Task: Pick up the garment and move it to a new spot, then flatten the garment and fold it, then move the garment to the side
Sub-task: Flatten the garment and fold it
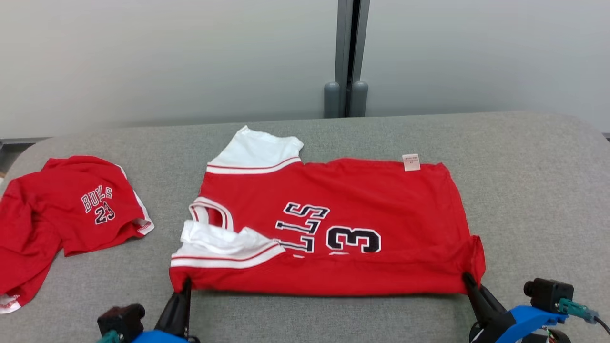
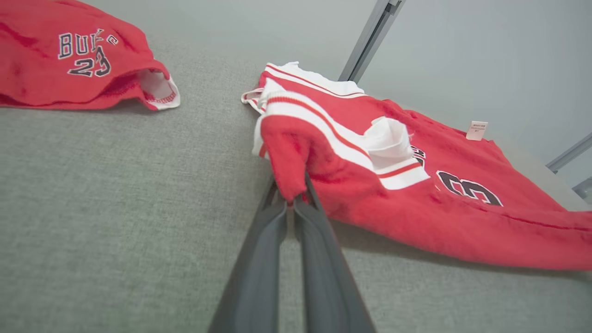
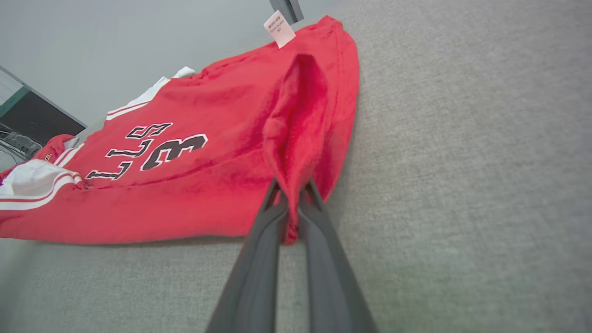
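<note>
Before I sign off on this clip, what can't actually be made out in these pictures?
- Care label on the jersey: print too small in every view.
- Jersey's chest lettering: head view, its lower part is covered by the folded-over near edge.
- Left gripper and right gripper tips: wrist views, buried in pinched jersey corners.
- Second red Bulls 23 garment: cut off by the head view's left edge; its type unclear.

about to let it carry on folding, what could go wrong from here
The left gripper and right gripper each pinch just a small corner of the red jersey with white sleeves; a pull might slip it free.
The near white sleeve lies crumpled, so folding could trap the wrinkles.
A second red garment lies to the left; moving the jersey that way may overlap it.
</note>
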